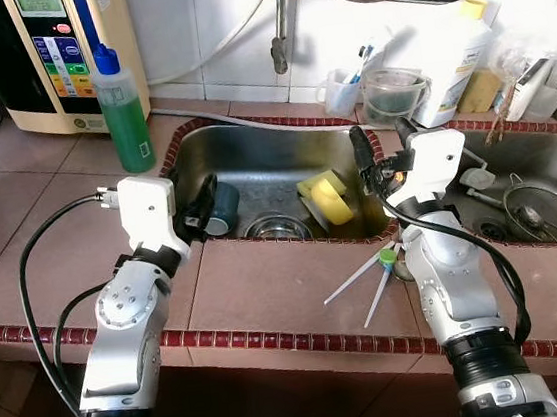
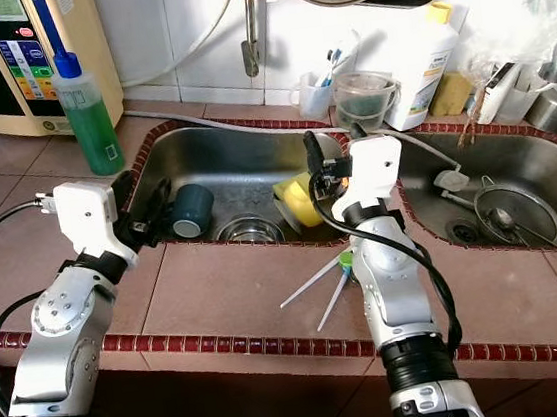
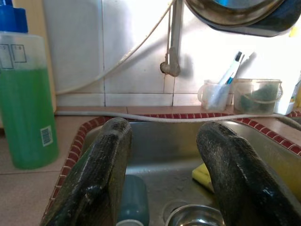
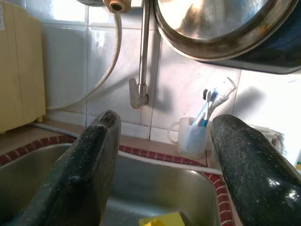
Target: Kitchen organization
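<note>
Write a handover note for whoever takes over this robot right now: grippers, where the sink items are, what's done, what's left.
Left gripper: open, empty, at the left rim of the stainless steel left sink basin.
Right gripper: open, empty, over that basin's right rim.
In the basin: dark teal cup lying on its side, small round steel bowl, yellow sponge.
On the tiled counter in front: white sticks with a green cap.
Green liquid bottle with blue cap stands left of the sink.
Done: nothing picked up, as far as it shows.
Left: likely clearing the basin items.
</note>
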